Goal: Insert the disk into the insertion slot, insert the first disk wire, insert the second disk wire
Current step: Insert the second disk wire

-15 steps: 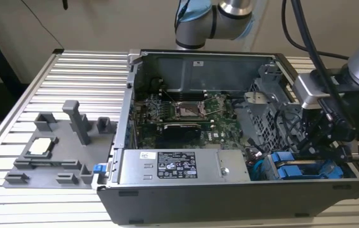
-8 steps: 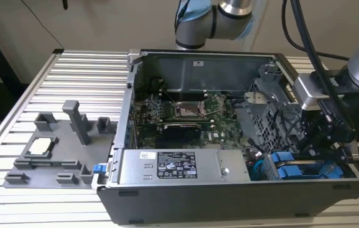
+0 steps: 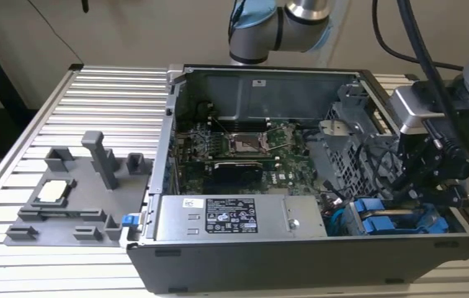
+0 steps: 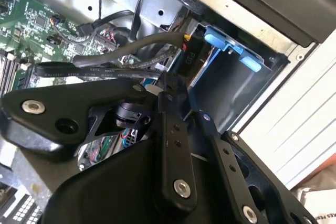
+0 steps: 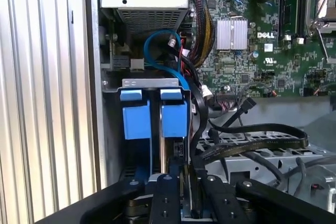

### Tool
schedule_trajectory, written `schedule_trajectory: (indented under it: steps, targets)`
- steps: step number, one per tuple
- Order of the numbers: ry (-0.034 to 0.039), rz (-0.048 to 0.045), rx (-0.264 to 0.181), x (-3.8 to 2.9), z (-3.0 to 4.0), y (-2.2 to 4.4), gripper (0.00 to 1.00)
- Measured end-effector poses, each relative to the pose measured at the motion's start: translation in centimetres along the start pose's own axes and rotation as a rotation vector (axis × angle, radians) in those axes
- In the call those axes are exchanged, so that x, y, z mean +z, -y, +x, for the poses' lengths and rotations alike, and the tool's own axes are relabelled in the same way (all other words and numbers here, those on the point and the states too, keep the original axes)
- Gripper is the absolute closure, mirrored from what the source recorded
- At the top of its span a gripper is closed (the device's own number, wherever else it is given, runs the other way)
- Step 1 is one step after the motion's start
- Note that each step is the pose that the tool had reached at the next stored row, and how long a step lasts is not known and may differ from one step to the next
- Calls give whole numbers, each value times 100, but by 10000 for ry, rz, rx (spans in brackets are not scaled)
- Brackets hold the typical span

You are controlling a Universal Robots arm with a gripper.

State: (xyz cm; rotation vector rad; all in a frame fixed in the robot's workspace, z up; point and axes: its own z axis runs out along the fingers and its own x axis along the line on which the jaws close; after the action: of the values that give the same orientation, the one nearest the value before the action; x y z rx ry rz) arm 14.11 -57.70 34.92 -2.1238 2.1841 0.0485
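The disk (image 5: pixel 173 119) (blue-framed) sits in the insertion slot (image 5: pixel 149 83) at the computer case's (image 3: pixel 218 261) corner; the claw (image 5: pixel 185 182) is pinched on a black cable (image 5: pixel 195 129) beside it.

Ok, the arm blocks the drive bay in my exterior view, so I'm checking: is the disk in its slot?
Observer: In the first wrist view, a blue-framed disk stands in the grey cage, beside a second blue frame.
Operator: Where's the claw?
Observer: The claw is right at the end of that disk, on the side nearer the green board, and a black wire runs from it alongside the frame.
Operator: Anything plugged in?
Observer: In the second wrist view, a black plug sits against the disk's end. I cannot tell if it is fully seated.
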Motion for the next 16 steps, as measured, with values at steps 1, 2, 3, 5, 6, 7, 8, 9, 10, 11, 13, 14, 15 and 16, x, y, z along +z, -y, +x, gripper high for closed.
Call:
schedule_trajectory:
  steps: [1,2,3,5,6,7,8,9,10,11,13,14,15,16]
  targets:
    - [-2,0,10,-39,-3,2,76]
    - [-2,0,20,-82,-7,4,76]
    - [-2,1,30,-125,-11,5,76]
    - [-2,2,41,-215,-19,9,76]
    - [-5,2,43,-255,-23,11,76]
    - [-1,20,43,-262,-27,11,76]
    - [65,141,36,-260,-26,12,76]
    - [148,273,27,-261,-27,12,76]
    - [226,411,19,-262,-27,12,76]
    - [302,554,9,-262,-27,11,76]
    - [384,691,0,-274,-29,12,76]
    - [383,692,0,-300,-31,13,76]
    - [384,692,-1,-334,-34,15,76]
    - [386,692,0,-370,-37,16,76]
